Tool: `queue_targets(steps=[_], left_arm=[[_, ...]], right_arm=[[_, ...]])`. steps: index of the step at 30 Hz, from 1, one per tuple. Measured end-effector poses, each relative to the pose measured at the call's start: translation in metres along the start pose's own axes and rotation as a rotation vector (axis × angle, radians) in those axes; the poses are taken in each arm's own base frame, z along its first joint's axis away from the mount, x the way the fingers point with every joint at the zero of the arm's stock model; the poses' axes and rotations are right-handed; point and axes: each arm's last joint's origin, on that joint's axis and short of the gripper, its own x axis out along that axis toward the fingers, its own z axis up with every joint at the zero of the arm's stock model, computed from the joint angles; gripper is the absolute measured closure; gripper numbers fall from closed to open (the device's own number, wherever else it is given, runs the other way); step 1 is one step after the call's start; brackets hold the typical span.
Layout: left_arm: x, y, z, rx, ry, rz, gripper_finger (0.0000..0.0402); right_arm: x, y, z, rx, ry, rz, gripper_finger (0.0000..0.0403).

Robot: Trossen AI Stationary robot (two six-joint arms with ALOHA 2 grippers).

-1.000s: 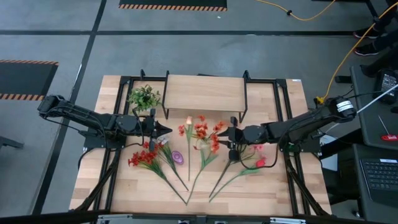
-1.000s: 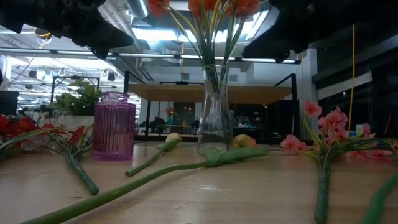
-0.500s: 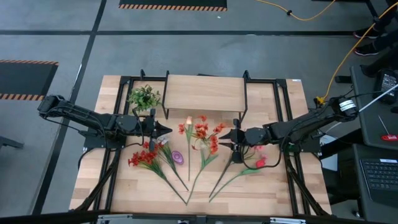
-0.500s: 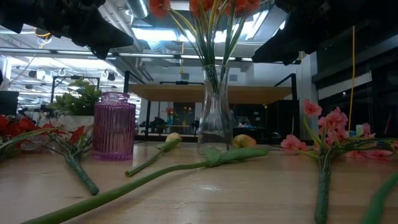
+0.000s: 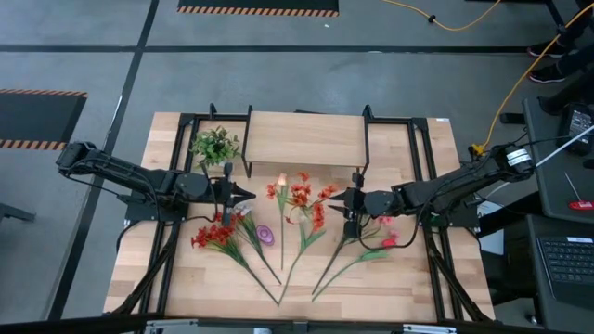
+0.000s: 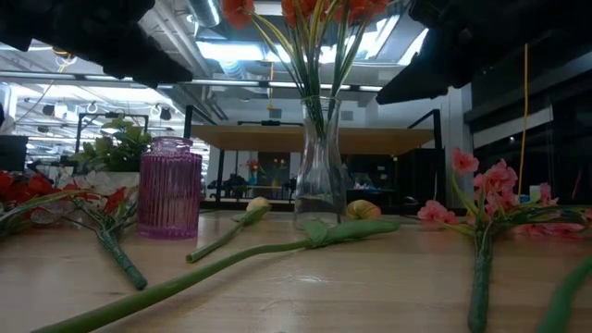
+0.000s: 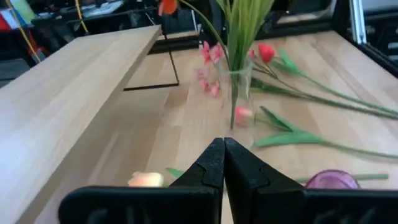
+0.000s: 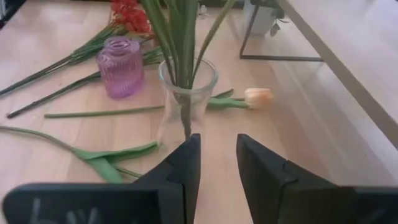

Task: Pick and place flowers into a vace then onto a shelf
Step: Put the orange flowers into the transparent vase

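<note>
Since a second ago the right gripper [image 5: 341, 203] has eased back a little from the clear glass vase [image 6: 319, 166] and now hovers just beside it on the side toward the table's right edge, its two dark fingers [image 8: 179, 163] parted with nothing between them — the vase shows straight ahead through the gap. The left gripper [image 5: 243, 195] has barely shifted; it hangs above the light-wood tabletop [image 5: 390, 278] on the vase's other side, near the left end of the shelf, fingers [image 7: 212, 163] pressed together and empty.

The vase stands near the table's middle, just in front of the low light-wood shelf on thin black legs [image 5: 302, 137], and holds several green-stemmed flowers with red and orange blooms [image 5: 302, 195]. More stems lie flat on the table: a bushy red spray [image 5: 212, 234] toward the left edge, a pink spray [image 6: 481, 199] and a red tulip [image 5: 388, 241] toward the right, and a pale peach tulip [image 8: 257, 96] beside the vase. A ribbed purple glass jar [image 6: 170, 188] stands upright left of the vase — apart from it. A small bushy all-green plant [image 5: 215, 144] sits by the shelf's left end.
</note>
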Motion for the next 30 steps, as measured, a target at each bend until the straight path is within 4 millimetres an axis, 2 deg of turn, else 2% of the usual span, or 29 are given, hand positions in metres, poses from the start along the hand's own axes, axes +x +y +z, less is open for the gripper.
queue_targets(steps=[5, 10, 13, 15, 21, 30], left_arm=[[0.000, -0.001, 0.000, -0.049, -0.002, -0.005, 0.0400], [0.000, -0.004, 0.000, 0.084, 0.045, 0.092, 0.0400], [-0.001, -0.008, 0.007, 0.057, 0.098, 0.091, 0.0400], [-0.001, -0.014, 0.011, 0.040, 0.132, 0.069, 0.0400], [0.004, -0.042, 0.025, 0.031, 0.254, 0.022, 0.0400], [0.012, -0.096, 0.048, -0.046, 0.546, 0.057, 0.0400]], right_arm=[[0.004, -0.011, 0.000, 0.040, 0.004, -0.044, 0.0310], [0.006, -0.013, -0.002, 0.034, 0.009, -0.042, 0.0359], [0.005, -0.013, 0.000, 0.016, -0.004, -0.041, 0.0394], [0.004, -0.013, 0.001, 0.006, -0.010, -0.038, 0.0394], [0.003, -0.013, 0.002, 0.004, -0.019, -0.036, 0.0398], [-0.005, -0.013, 0.007, 0.013, -0.051, -0.025, 0.0398]])
